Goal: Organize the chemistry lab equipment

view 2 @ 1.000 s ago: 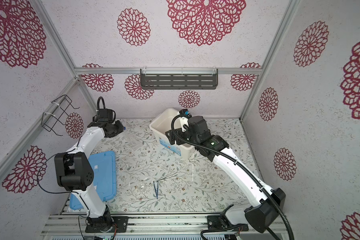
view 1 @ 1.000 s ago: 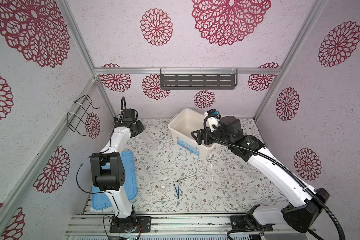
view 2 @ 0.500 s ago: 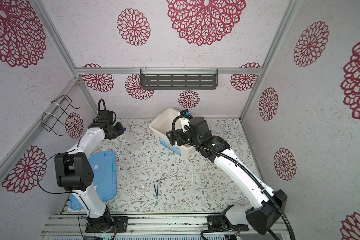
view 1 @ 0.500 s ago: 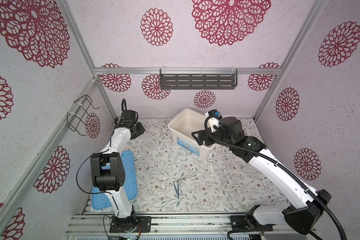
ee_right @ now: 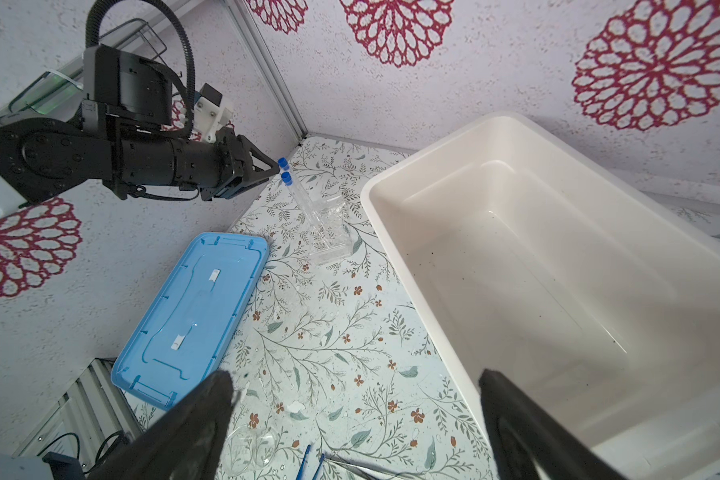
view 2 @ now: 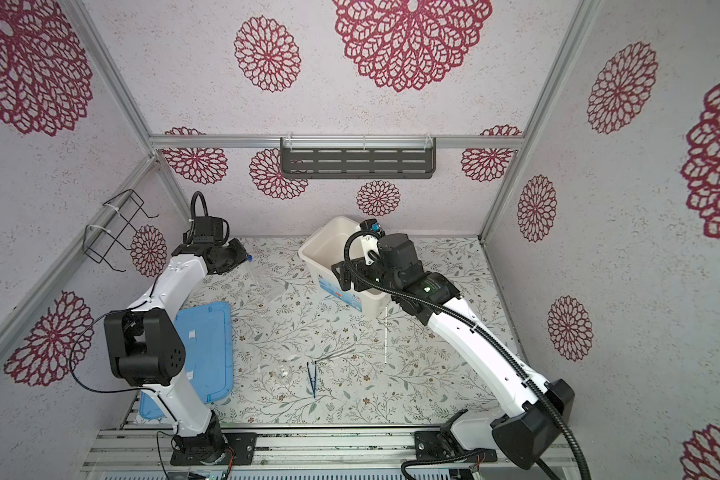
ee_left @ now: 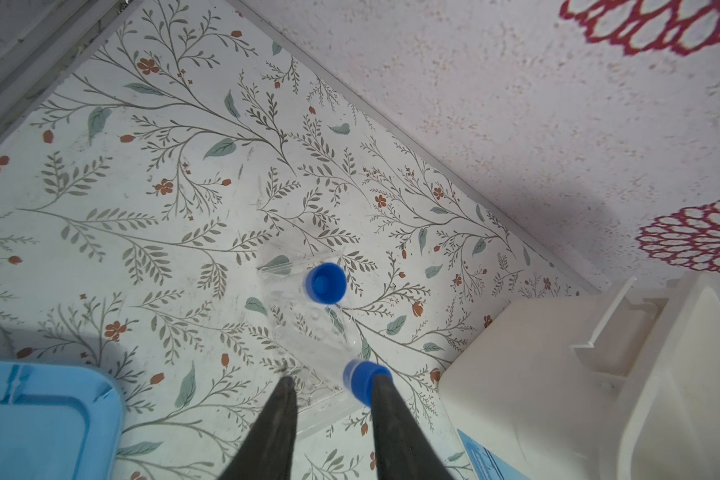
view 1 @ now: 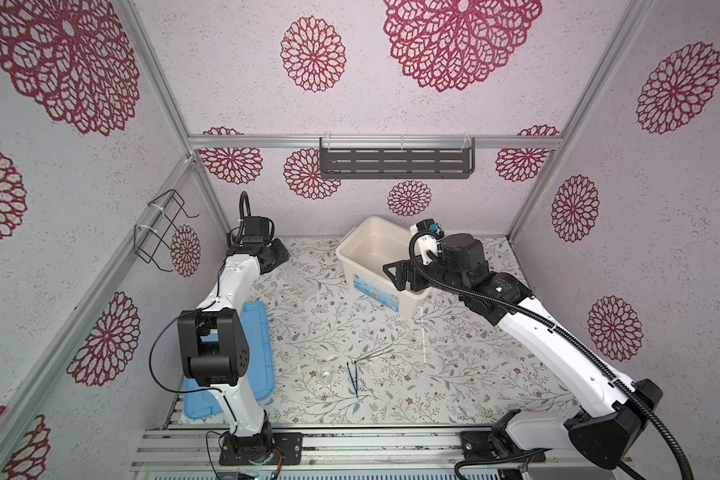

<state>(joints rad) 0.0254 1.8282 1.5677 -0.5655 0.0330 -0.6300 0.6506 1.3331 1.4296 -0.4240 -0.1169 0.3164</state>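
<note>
Left gripper: narrow gap, nothing clamped, blue cap beside 1 finger.
2 clear tubes: table's 10 o'clock.
Right gripper: wide, empty, over white tub rim.

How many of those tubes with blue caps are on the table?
2. One tube and the other tube sit together in a clear holder, back left on the table. None seems hidden.

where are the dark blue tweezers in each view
top view: dark blue tweezers lie front centre on the table
top view: same spot
left wrist: not in it
right wrist: partly shown, cut by the frame edge
shared landmark: white tub, in all four
</note>
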